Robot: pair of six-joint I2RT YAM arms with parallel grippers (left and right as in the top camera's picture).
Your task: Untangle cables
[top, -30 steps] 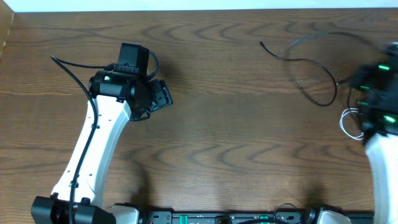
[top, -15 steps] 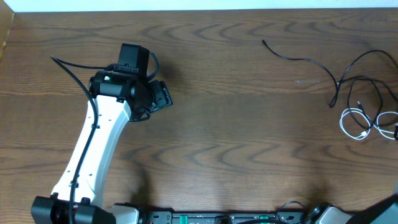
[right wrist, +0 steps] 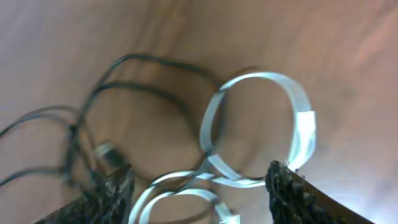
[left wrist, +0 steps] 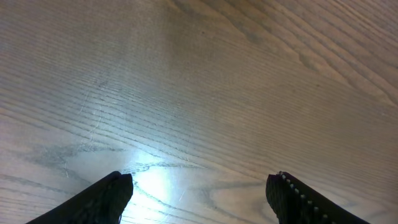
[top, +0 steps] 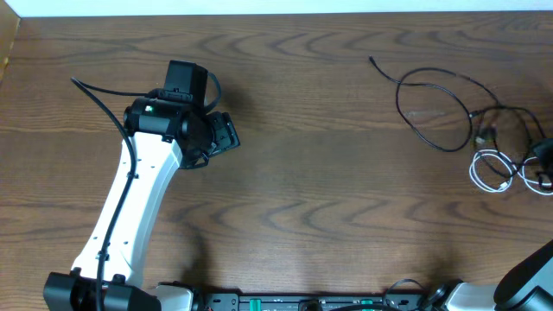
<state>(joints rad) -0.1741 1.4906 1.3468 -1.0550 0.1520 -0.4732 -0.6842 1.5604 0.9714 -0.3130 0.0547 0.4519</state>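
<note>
Brown wood-grain table [top: 328,173]: long thin black cable [right wrist: 158,58] loops at far right, crossing short coiled white cable [right wrist: 303,118]. Right gripper [right wrist: 199,177] spread wide over white coils, gripping nothing; left gripper [left wrist: 199,193] likewise agape, empty.

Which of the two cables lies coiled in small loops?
The white cable, farthest to the right in the overhead view. The black cable is not coiled: it spreads out in wide, loose loops to the white one's left and across it.

Dark wood-grain bench [top: 328,173] before me. At its far right, the black cable [top: 445,149] lies in loose open loops, one end trailing leftward. The white cable [top: 474,173] lies coiled just beside it, nearer me, their strands overlapping.
</note>
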